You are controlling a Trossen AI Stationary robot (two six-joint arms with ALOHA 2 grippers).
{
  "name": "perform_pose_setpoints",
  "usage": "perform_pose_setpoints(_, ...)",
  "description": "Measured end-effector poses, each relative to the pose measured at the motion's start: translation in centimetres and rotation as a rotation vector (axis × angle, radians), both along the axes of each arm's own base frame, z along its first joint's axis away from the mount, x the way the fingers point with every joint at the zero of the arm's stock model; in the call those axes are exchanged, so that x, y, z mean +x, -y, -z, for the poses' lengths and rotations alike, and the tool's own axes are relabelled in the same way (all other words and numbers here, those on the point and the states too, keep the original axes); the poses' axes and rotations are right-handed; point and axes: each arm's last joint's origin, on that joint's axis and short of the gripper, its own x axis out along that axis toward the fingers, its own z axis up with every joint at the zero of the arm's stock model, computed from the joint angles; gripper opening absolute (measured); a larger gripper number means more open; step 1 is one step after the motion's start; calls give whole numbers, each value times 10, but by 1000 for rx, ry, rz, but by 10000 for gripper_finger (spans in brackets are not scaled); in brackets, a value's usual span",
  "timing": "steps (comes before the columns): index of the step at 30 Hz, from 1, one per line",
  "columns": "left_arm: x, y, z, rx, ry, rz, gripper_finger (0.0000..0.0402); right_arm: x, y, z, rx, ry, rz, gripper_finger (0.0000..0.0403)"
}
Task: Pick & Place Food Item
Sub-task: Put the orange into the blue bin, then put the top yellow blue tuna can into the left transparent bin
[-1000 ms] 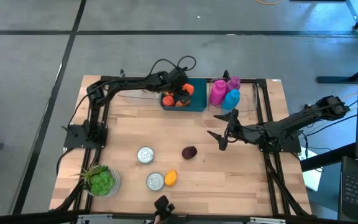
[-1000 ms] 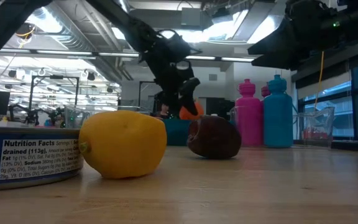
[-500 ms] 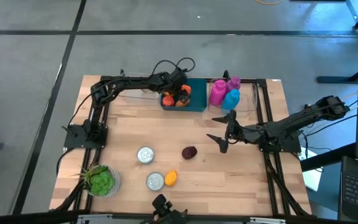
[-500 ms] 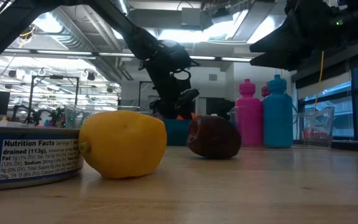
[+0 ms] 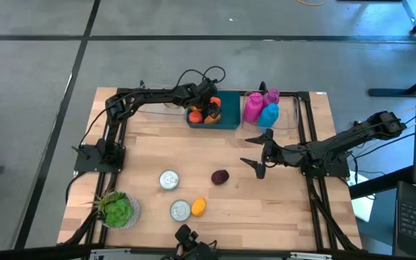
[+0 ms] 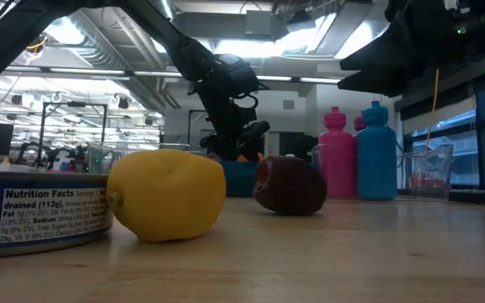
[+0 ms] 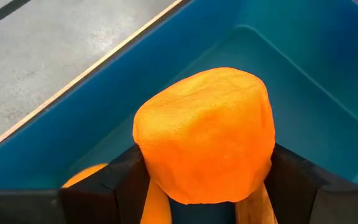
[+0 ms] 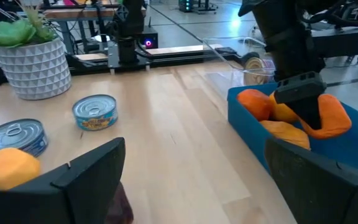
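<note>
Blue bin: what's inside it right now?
The blue bin holds several orange food pieces, and the left claw grips another orange piece over them. That piece and the claw hide the bin floor beneath.

- Two tin cans (image 5: 168, 180) (image 5: 180, 210) stand near the table's (image 5: 150, 141) front edge.
- A potted green plant (image 5: 116, 209) sits at the front left corner.
- Pink bottles (image 5: 253, 107) and a blue bottle (image 5: 269, 115) stand at the back.

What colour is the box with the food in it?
Blue bin; clearest in the left wrist view.
</note>
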Motion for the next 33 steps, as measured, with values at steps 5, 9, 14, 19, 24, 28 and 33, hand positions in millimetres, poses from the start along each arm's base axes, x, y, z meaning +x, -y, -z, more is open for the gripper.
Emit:
perform_pose_setpoints(5, 0, 0, 0, 4, -2, 6, 269, 0, 0, 0, 0, 0, -1, 382)
perform_pose_setpoints(9, 0, 0, 0, 2, -3, 12, 293, 0, 0, 0, -1, -1, -1, 382)
perform_pose_setpoints(14, 0, 1, 0, -21, 11, 25, 317, 0, 0, 0, -4, -1, -1, 382)
perform_pose_setpoints(19, -1, -1, 0, -36, 23, 27, 326, 0, 0, 0, -2, -2, -9, 382)
perform_pose_setpoints(24, -1, -2, 0, -51, 37, 37, 325, 0, -1, 0, 2, -4, -27, 382)
perform_pose_setpoints(28, -2, -2, -7, -7, 29, 83, 324, 0, -1, 0, -3, -5, -27, 382)
perform_pose_setpoints(33, -4, -2, -46, 110, 50, 90, 324, 0, -1, 0, -25, -10, -28, 382)
